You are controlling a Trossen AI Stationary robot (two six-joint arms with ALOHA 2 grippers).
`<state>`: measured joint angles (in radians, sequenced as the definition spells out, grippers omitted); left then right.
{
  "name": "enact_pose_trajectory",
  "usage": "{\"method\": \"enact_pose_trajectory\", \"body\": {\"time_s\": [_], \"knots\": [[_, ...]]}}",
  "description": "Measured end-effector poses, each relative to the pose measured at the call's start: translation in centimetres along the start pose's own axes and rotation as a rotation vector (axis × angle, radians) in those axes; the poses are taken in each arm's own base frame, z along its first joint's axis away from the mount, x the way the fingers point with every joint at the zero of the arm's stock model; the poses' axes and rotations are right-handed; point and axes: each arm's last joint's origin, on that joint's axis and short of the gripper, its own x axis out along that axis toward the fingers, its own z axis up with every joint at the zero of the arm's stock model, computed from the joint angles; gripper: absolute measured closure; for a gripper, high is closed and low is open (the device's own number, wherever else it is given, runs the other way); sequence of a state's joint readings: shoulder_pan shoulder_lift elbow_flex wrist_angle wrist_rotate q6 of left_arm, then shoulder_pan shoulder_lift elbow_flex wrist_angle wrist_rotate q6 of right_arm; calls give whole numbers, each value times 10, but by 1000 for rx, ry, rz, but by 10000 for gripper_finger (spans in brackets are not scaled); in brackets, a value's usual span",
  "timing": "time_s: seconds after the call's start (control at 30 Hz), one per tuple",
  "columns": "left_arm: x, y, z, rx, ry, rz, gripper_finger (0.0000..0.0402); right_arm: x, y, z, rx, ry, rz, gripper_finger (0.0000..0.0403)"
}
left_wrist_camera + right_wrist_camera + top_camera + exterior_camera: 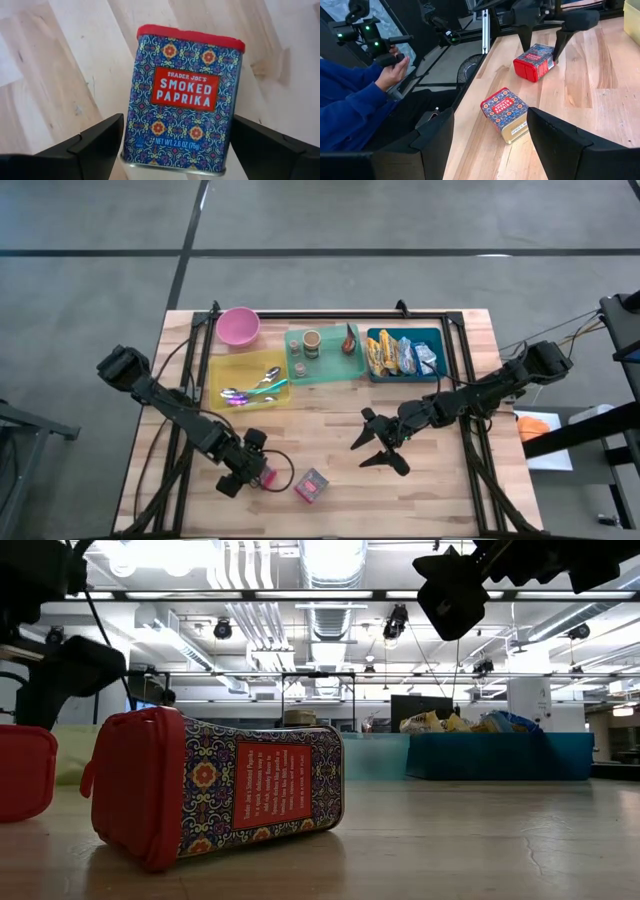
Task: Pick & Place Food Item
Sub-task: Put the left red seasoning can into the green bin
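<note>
Two patterned blue smoked-paprika tins with red lids lie on their broad sides on the wooden table near its front edge. My left gripper (177, 155) points steeply down over the left tin (185, 100), open. One finger stands on each side of that tin's long walls, and I see no plain touch. The tin's label faces up. The second tin (312, 485) lies a little to the right, alone, and fills the low view (215, 790). My right gripper (378, 448) hangs open above the table's middle right, holding nothing.
Along the far edge stand a pink bowl (238, 326), a yellow tray (222, 370) with spoons, a green tray (330, 372) with small cups and a blue bin (440, 340) with snack packets. A person's hand (390, 72) on a controller shows beyond the table's front edge.
</note>
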<state>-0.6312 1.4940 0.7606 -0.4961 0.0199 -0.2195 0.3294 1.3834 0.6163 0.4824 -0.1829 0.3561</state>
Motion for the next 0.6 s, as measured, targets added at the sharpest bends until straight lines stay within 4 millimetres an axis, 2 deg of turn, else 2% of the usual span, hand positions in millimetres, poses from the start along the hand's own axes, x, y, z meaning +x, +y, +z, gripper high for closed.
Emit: {"method": "enact_pose_trajectory", "body": {"time_s": [0.23,0.47,0.6], "knots": [[8,2,-6,-17,-24,-16,48,0,0,0,0,0,0,154],[8,3,-4,-29,-53,-4,48,0,0,0,0,0,0,154],[8,3,-3,-33,-57,-2,66,0,0,0,0,1,0,154]]}}
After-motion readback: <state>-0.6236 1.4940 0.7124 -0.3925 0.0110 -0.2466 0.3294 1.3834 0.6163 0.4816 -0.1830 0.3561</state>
